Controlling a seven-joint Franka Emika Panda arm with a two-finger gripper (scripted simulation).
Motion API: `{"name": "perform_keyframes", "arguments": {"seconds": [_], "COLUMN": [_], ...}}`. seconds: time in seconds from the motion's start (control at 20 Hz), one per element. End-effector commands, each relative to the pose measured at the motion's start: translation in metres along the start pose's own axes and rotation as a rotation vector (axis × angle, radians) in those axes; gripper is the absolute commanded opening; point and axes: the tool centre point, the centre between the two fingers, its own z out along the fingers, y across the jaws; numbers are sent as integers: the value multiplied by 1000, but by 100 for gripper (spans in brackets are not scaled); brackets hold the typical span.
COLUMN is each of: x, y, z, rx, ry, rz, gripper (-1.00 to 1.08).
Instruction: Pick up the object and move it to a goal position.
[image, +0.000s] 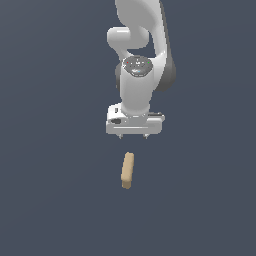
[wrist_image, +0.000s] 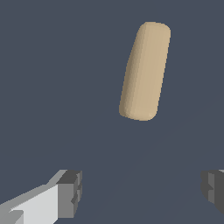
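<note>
Rounded, smooth tan bar (image: 127, 170) lies apart from the blocky white hand (image: 133, 136), fingers spread.

Tan bar (image: 127, 170), rounded ends, slightly bent, lying flat on dark surface

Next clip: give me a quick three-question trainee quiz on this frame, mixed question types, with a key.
1. True or false: the gripper is closed on the tan bar.
2. In the wrist view, the tan bar lies: A) between the fingers, B) beyond the fingers, not between them, C) out of sight.
3. Fill in: the bar's colour is ____.

Key: 1 false, the jaws stand wide apart and hold nothing. 2 B. 3 tan.
</note>
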Motion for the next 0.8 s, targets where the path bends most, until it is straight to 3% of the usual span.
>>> {"name": "perform_keyframes", "arguments": {"seconds": [0.0, 0.4, 0.75], "x": [0, 0, 1], "y": [0, -31, -32], "z": [0, -2, -2], "rx": [0, 1, 1], "ry": [0, 10, 10], "rz": [0, -88, -88], "gripper": [100, 100, 100]}}
